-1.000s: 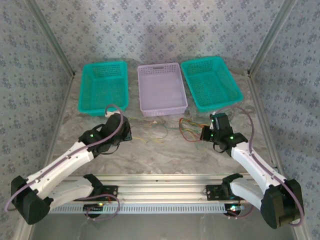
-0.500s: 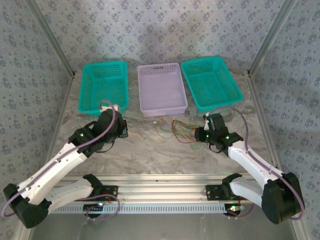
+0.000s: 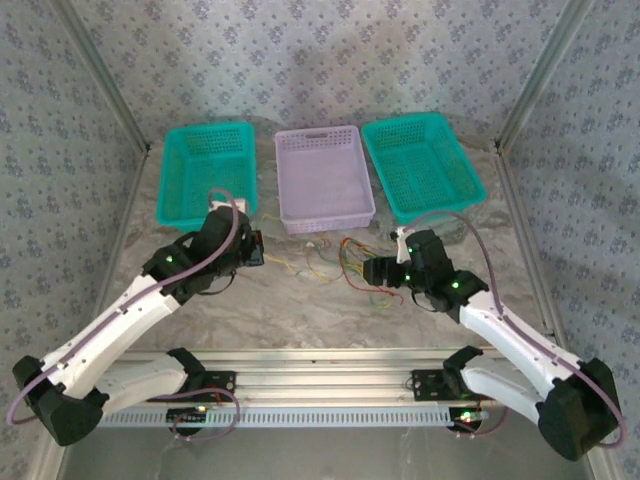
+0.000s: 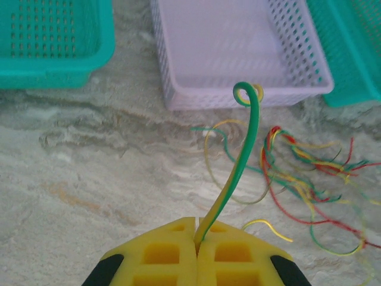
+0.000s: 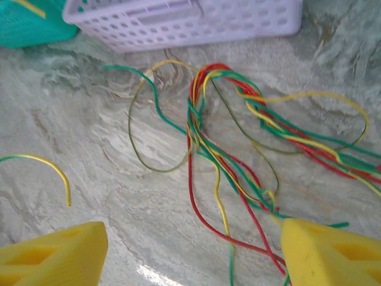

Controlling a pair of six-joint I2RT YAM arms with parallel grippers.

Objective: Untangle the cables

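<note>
Left gripper [image 4: 196, 235]: we see its yellow fingers pressed tight together, pinching one green-and-yellow wire [image 4: 242, 161] that rises from the pads and curls over by the near wall of the lilac perforated plastic basket [image 4: 196, 100].
Right gripper [image 5: 190, 256]: the yellow fingers stand wide apart and grip nothing, low over the tangle.
Cables [image 5: 194, 122]: a knot of thin red, yellow and dark green wires lies on the grey marbled table [image 3: 300, 310], just in front of the lilac basket, between the two grippers and nearer the right one.
Loose end [image 5: 56, 170]: the other end of the left gripper's yellow-green wire arcs off to the left, apart from the knot.
</note>
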